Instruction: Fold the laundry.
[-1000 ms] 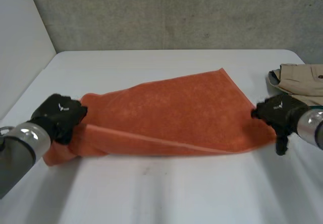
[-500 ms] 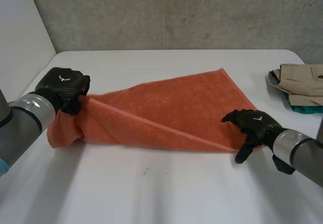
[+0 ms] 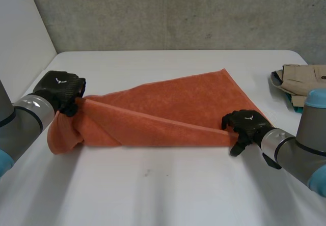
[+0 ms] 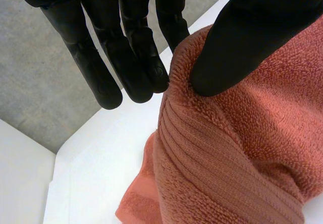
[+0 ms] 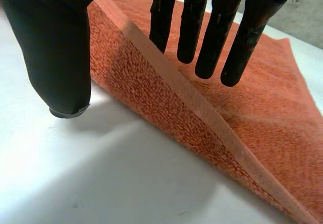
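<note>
With left hand [image 3: 60, 89] pinching the towel [image 3: 178, 104] at its bunched end and right hand [image 3: 247, 123] closing on a near corner, we want that edge taut before laying it across.

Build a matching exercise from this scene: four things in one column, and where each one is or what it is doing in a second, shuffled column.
Things:
1. left hand
2. right hand
3. orange towel
4. beige garment

Places or states:
A. lies near the right edge of the table, apart from the orange towel
B. pinches the orange towel's bunched left end
C. stretches across the table's middle
D. is closing on the orange towel's near right corner

Pairs: 1-B, 2-D, 3-C, 4-A
</note>
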